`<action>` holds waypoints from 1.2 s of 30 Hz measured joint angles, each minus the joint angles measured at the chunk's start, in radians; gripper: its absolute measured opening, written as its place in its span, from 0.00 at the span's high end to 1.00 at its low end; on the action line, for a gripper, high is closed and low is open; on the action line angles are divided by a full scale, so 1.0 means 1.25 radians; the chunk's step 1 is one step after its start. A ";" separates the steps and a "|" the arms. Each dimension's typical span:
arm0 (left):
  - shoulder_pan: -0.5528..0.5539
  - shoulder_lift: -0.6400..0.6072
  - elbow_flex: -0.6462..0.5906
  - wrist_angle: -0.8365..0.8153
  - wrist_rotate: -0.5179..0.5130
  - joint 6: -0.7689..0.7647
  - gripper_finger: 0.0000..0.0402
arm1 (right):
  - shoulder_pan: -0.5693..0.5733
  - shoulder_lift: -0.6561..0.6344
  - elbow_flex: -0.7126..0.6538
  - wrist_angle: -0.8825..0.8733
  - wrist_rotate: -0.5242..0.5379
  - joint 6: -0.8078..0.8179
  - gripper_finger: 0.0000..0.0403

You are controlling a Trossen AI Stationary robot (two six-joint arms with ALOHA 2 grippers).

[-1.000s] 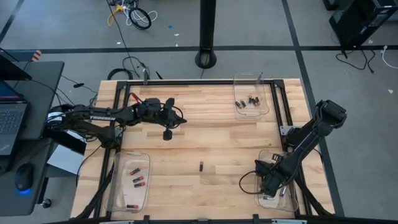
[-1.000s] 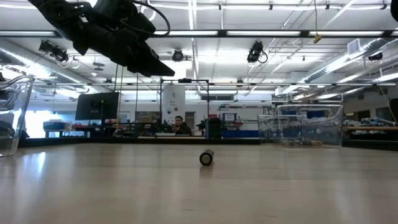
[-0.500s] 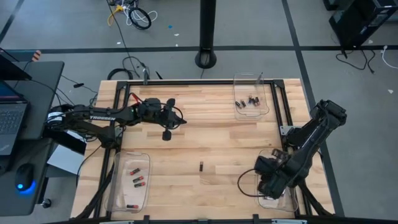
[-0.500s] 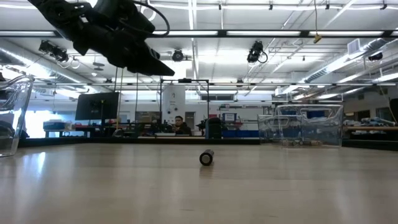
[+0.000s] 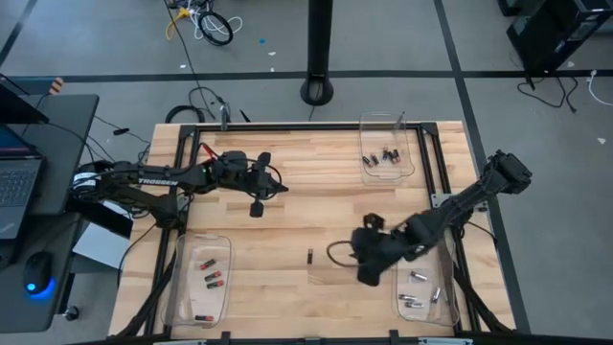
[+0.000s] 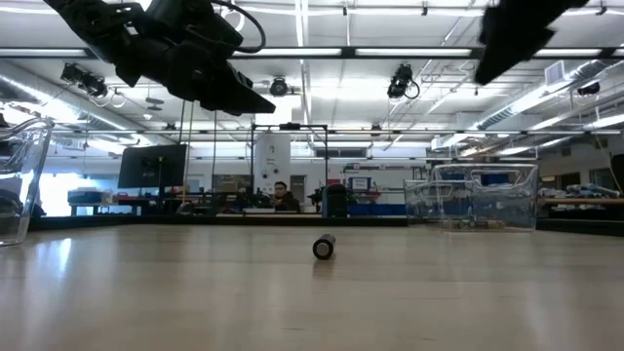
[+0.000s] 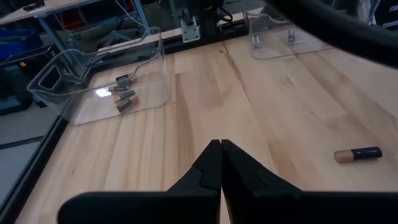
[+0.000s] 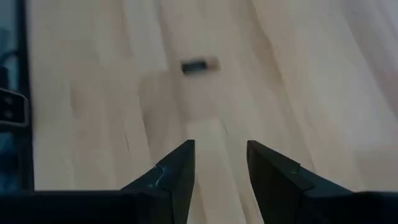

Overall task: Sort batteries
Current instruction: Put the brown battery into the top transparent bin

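One small dark battery [image 5: 310, 256] lies on its side on the bare wood near the table's middle; it also shows in the low view as battery [image 6: 324, 247], in the left wrist view as battery [image 7: 357, 154] and in the right wrist view as battery [image 8: 199, 65]. My right gripper [image 5: 349, 252] hovers open just to the battery's right, fingers pointing toward it, and holds nothing. My left gripper [image 5: 280, 185] waits shut above the far left part of the table. More batteries lie in three clear trays.
A far right tray [image 5: 388, 158] holds several dark batteries. The near left tray [image 5: 180, 278] holds red-banded ones. Silvery ones lie in the near right tray [image 5: 442, 309]. A black metal frame [image 5: 287, 127] borders the table. A laptop and mouse sit on a desk beyond the left edge.
My right gripper has swung from above the near right tray toward the table's left, ending close to the lone battery. The battery itself has stayed where it was.
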 joint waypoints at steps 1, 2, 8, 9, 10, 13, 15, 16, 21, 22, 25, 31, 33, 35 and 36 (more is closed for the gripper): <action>0.000 0.000 0.000 0.000 0.000 0.000 0.98 | -0.016 0.000 -0.022 0.063 -0.013 -0.034 0.61; 0.000 0.000 0.000 0.000 -0.001 0.000 0.98 | -0.029 0.000 -0.045 0.125 -0.025 -0.059 0.61; 0.000 0.000 0.000 0.000 -0.010 0.000 0.98 | -0.077 0.000 -0.177 0.396 -0.067 -0.148 0.56; 0.000 0.000 0.000 0.000 -0.010 0.000 0.98 | -0.082 0.000 -0.195 0.423 -0.068 -0.153 0.54; 0.000 0.000 0.000 0.000 -0.011 0.000 0.98 | -0.088 0.003 -0.210 0.444 -0.068 -0.153 0.52; 0.000 0.000 0.000 0.000 -0.011 0.000 0.98 | -0.102 0.028 -0.233 0.493 -0.062 -0.142 0.44; 0.000 0.000 0.000 0.001 -0.011 0.000 0.98 | -0.110 0.058 -0.233 0.516 -0.060 -0.140 0.38; 0.000 0.000 0.000 0.001 -0.011 0.000 0.98 | -0.114 0.075 -0.232 0.525 -0.059 -0.144 0.35; 0.000 0.000 0.000 0.006 -0.012 -0.003 0.97 | -0.129 0.163 -0.215 0.621 -0.049 -0.196 0.24; 0.000 0.000 0.000 0.005 -0.012 -0.003 0.97 | -0.131 0.180 -0.207 0.638 -0.049 -0.200 0.23; 0.000 0.000 0.000 0.005 -0.012 -0.003 0.97 | -0.131 0.234 -0.178 0.667 -0.041 -0.202 0.19; 0.000 0.000 0.000 0.005 -0.012 -0.003 0.97 | -0.130 0.337 -0.108 0.666 -0.032 -0.201 0.15; 0.000 0.000 0.000 0.005 -0.012 -0.003 0.97 | -0.130 0.356 -0.091 0.667 -0.031 -0.200 0.14; 0.000 0.000 0.000 0.005 -0.012 -0.003 0.97 | -0.130 0.366 -0.080 0.667 -0.031 -0.199 0.14; 0.000 0.000 0.000 0.006 -0.012 -0.003 0.97 | -0.130 0.366 -0.079 0.667 -0.031 -0.199 0.14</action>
